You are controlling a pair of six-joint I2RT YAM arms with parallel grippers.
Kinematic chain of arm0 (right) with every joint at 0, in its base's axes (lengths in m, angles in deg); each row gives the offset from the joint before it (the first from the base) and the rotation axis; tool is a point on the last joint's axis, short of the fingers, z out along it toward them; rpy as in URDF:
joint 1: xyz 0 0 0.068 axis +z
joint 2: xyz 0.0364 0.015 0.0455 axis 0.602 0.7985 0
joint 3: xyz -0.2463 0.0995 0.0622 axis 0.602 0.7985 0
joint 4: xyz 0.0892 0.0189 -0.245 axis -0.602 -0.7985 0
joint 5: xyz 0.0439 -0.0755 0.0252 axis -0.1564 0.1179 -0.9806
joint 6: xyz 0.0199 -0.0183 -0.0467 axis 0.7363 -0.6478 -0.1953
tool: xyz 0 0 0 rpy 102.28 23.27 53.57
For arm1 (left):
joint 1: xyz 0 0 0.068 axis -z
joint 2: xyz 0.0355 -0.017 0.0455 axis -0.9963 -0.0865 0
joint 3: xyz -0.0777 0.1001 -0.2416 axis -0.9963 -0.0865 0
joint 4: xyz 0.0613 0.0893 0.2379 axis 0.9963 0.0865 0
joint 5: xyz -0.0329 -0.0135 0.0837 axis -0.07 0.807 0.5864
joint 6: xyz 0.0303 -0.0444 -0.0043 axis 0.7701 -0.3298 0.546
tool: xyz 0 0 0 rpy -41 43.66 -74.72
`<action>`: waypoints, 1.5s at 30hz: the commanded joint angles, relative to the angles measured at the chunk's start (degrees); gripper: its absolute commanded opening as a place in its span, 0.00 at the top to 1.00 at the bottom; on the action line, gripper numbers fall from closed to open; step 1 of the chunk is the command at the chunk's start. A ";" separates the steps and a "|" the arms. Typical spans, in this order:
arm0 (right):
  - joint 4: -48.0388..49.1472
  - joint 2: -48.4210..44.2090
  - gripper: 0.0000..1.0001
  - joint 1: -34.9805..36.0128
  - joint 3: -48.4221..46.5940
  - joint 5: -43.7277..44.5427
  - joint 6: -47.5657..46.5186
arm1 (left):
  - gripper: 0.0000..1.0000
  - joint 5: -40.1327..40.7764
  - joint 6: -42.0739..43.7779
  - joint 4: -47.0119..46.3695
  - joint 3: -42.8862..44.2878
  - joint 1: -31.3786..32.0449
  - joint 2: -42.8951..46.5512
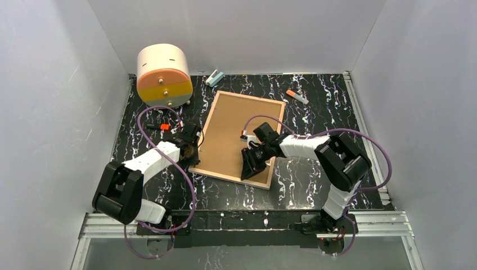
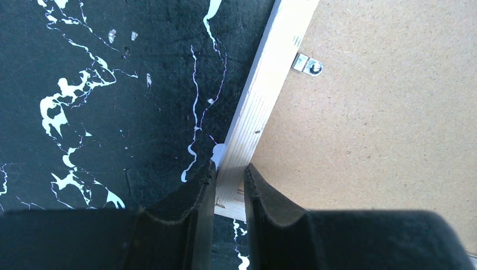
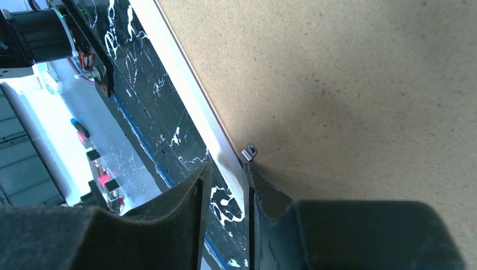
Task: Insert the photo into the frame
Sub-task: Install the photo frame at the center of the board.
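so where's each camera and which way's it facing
top external: above and behind, looking down on the table; both arms, frame between
left wrist: on that arm, down past the left pincer straddling the rim
right wrist: on that arm, past the right pincer to a metal clip by the rim
shared: both wrists see the backing board

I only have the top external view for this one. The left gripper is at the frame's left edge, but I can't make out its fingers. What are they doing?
Observer: The left wrist view shows the left gripper pinching the frame by its wooden rim, near a corner.
Operator: And the right one?
Observer: The right gripper straddles the rim too; whether it's clamped I cannot tell.
Operator: Anything holding the back in?
Observer: A small metal tab over the backing board, right at the inner fingertip.
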 commanded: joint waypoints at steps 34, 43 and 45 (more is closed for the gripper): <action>-0.77 2.83 0.62 2.11 -7.32 7.31 2.44 | 0.86 -3.02 0.54 -0.10 -0.36 0.45 1.35; -8.41 2.47 0.64 2.43 -6.53 8.08 -0.65 | 0.88 -2.25 0.95 0.04 0.75 0.37 -0.38; -9.98 2.24 0.64 2.43 -6.04 7.77 -1.29 | 0.88 -2.12 1.04 -0.01 0.78 0.36 -0.59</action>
